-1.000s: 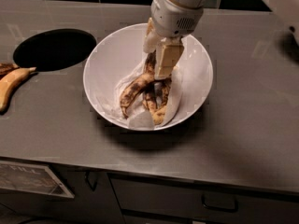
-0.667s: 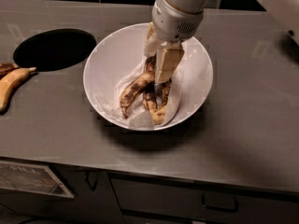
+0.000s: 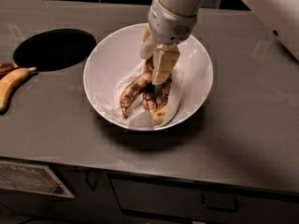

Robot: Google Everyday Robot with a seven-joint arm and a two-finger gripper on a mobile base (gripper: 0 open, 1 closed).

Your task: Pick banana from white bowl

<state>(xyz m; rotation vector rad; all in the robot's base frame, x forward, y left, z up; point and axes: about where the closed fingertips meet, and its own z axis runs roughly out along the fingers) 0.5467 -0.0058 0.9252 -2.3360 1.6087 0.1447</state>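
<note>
So here's where you're at: the gripper (image 3: pixel 153 68) is down inside the bowl (image 3: pixel 110 55), coming in steeply from the back and sitting right over the top ends of the fruit. That makes sense, since the upper ends lean against the far wall and stick up the most, so they're the easiest bit to get at from above.

The banana (image 3: pixel 133 92) you want is the plump curved one on the left side of the pile. It lies on the paper liner (image 3: pixel 184 85), with its lower end near the front of the bowl and its upper end running up under the gripper. Honestly, the gripper is still partly open and doesn't have hold of anything. The fingers show below the wrist housing, with a gap between them.

Heads up: the other bananas (image 3: pixel 160 104) are touching it on the right, and their tops bunch together at the same spot. My guess is that's the main risk here, because you could snag two at once or drag the liner up with it. The bowl's shallow and just sits loose on the counter (image 3: pixel 243 125), so I'd expect a straight vertical lift to be kinder than a sideways pull.

The spare banana (image 3: pixel 11 83) way off on the left, next to the round hole (image 3: pixel 53 48), isn't your target, so ignore it.
</note>
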